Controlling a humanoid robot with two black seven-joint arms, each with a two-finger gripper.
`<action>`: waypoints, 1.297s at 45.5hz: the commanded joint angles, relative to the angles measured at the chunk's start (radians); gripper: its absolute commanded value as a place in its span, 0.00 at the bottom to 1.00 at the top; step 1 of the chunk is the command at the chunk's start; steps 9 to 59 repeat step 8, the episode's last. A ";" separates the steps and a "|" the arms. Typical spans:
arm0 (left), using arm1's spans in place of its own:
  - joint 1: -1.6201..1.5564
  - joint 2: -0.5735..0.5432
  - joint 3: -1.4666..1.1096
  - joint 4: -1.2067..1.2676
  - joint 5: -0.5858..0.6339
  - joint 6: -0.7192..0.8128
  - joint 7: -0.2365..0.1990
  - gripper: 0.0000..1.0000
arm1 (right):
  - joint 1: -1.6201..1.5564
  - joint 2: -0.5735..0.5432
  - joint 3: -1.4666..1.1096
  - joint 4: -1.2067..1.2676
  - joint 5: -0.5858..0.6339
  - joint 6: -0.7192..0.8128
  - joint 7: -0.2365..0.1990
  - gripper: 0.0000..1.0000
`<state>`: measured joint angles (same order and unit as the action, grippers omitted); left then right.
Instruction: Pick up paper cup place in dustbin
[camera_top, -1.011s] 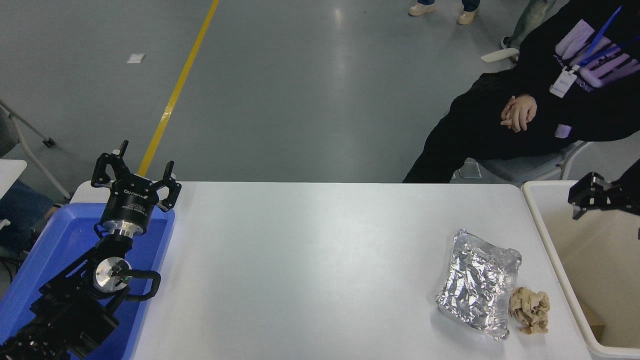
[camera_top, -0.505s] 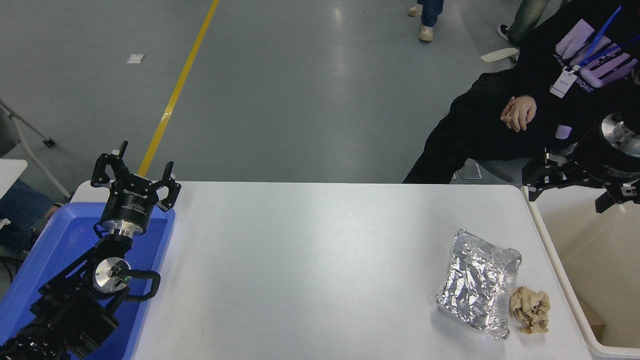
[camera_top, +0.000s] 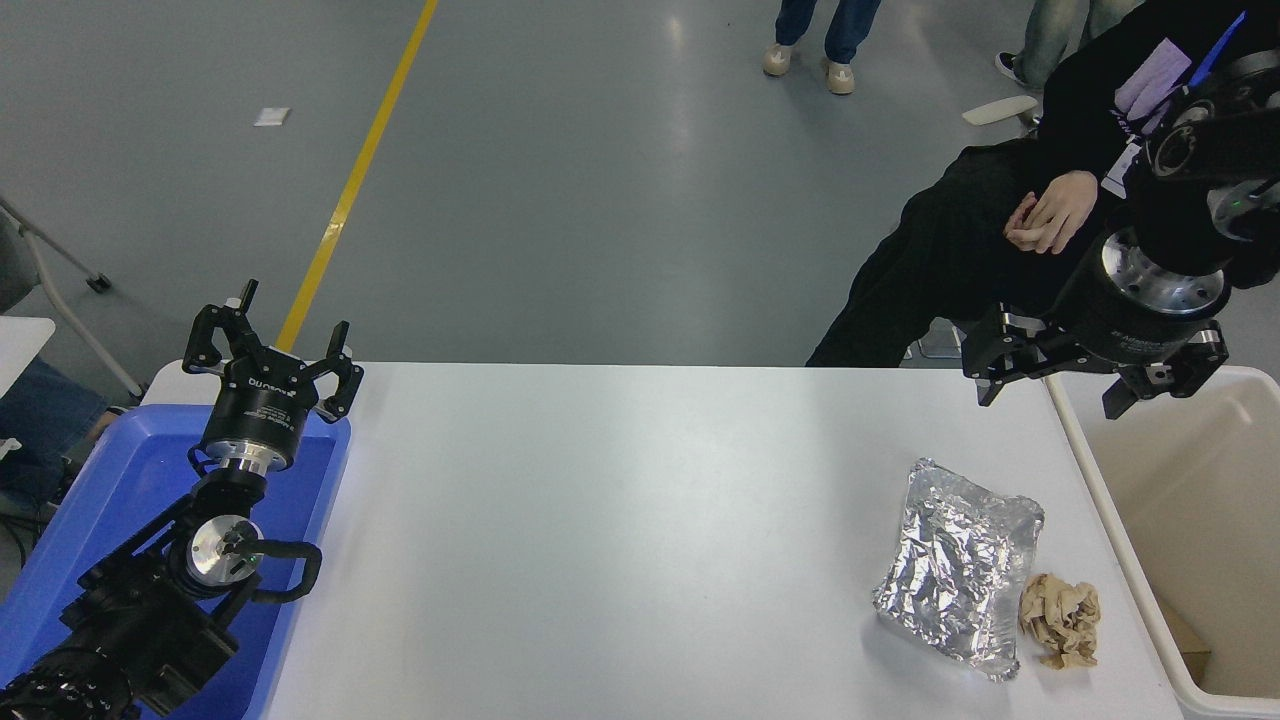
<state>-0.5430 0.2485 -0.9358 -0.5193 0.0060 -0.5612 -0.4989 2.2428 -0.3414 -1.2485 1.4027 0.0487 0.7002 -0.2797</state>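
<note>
The paper cup is nowhere to be seen on the tabletop (camera_top: 620, 520), so where it lies cannot be told from this view; it may already sit in the dustbin, whose visible inside shows only bare cream wall and a brownish scrap at the near corner. Going by its kind, such a cup should be very light, thin-walled and easily crushed, best taken across the body just below the rolled rim with a gentle squeeze (a hard pinch would likely fold it). At the far left the left hand (camera_top: 270, 355) is parked over the blue tray (camera_top: 110, 470), its fingers spread and holding nothing. Right of centre lies a crumpled foil sheet (camera_top: 958, 568), with a brown paper ball (camera_top: 1060, 620) just beside it on its right, near the tabletop's right edge. Above the far right corner hangs the right hand (camera_top: 1075, 375), fingers apart and empty, straddling the gap between tabletop and the dustbin (camera_top: 1110, 520), which stands against the right edge. A seated person (camera_top: 1000, 250) is beyond that corner.
</note>
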 joint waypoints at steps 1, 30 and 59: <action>0.000 0.000 0.000 0.001 0.000 0.000 0.000 0.98 | 0.049 -0.010 0.000 0.001 0.003 0.012 0.001 1.00; 0.000 0.000 0.000 -0.001 0.000 0.000 0.000 0.98 | 0.089 -0.022 0.001 0.002 0.005 0.022 0.001 1.00; 0.000 0.000 0.000 -0.001 0.000 0.000 0.000 0.98 | 0.089 -0.022 0.001 0.002 0.005 0.022 0.001 1.00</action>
